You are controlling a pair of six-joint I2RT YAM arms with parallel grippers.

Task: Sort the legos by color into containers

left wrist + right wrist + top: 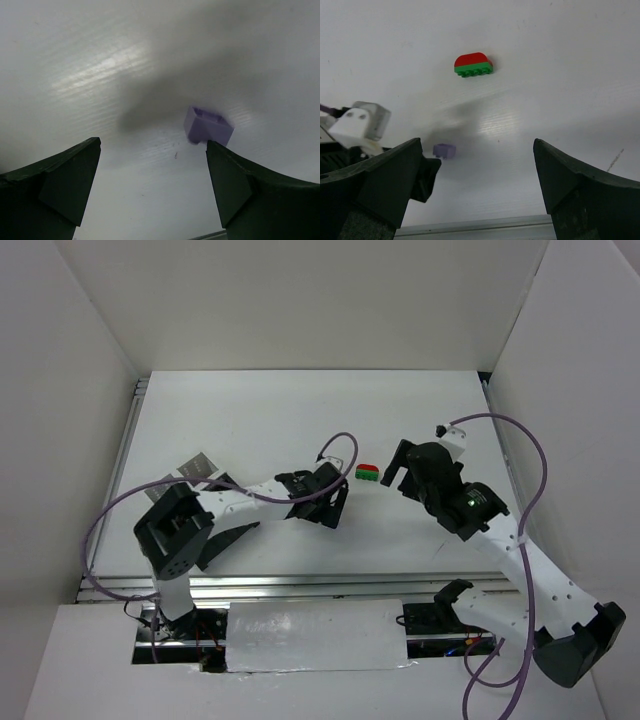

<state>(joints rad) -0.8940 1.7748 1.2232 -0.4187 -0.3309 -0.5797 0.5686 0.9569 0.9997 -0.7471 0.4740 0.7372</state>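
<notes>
White tabletop [250,420] was overhung by the left gripper [153,142], spread beside a pale-lilac plastic brick [208,125], and the spread right gripper [476,142].

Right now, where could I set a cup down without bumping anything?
Bare: the far table behind the red-green brick, and the near strip between left arm and right arm. Crowded: the middle, around left gripper, right gripper and lilac brick.

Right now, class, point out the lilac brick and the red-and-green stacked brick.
lilac brick [210,131]: left wrist view, on its near side face.
red-and-green stacked brick [472,60]: right wrist view, on its red upper half.
</notes>
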